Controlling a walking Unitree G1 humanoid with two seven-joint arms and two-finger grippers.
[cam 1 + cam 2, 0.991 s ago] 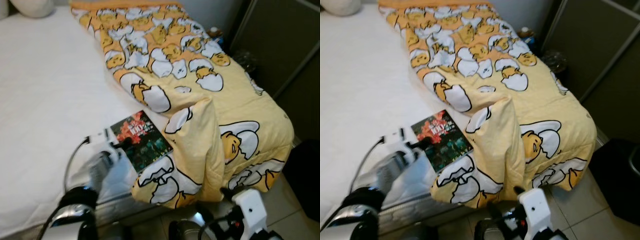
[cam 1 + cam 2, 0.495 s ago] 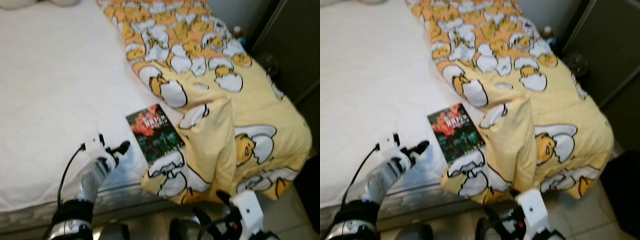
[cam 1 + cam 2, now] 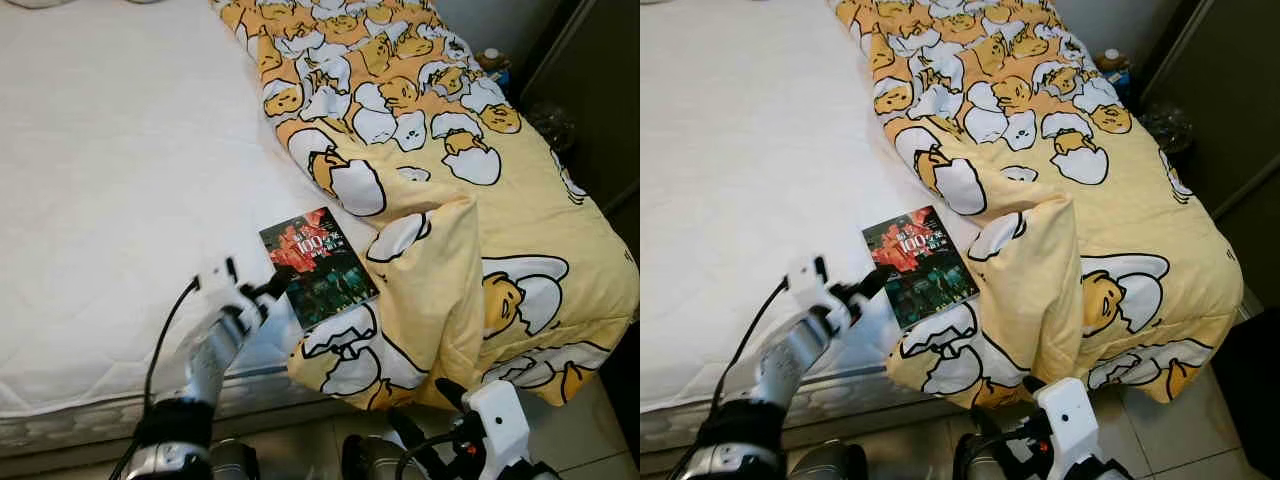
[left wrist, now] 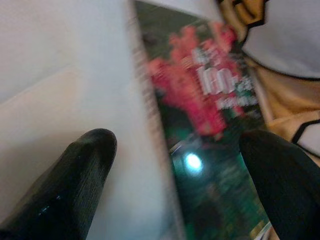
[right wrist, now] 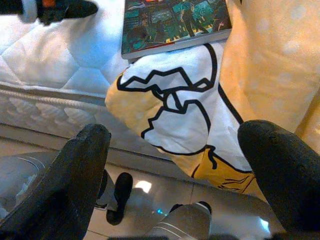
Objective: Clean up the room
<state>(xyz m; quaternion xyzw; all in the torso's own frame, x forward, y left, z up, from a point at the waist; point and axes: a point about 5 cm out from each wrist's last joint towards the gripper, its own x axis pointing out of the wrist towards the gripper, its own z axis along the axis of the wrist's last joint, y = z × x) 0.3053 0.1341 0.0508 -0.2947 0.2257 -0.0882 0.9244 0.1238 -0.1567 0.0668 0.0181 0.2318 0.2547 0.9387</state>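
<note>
reaching over the white quilted mattress, the left gripper is held spread, empty, fingertips just beside the dark glossy red-lettered book. the book's near edge lies against the yellow egg-print blanket, so cloth could be dragged along. the right gripper is spread, low.
</note>
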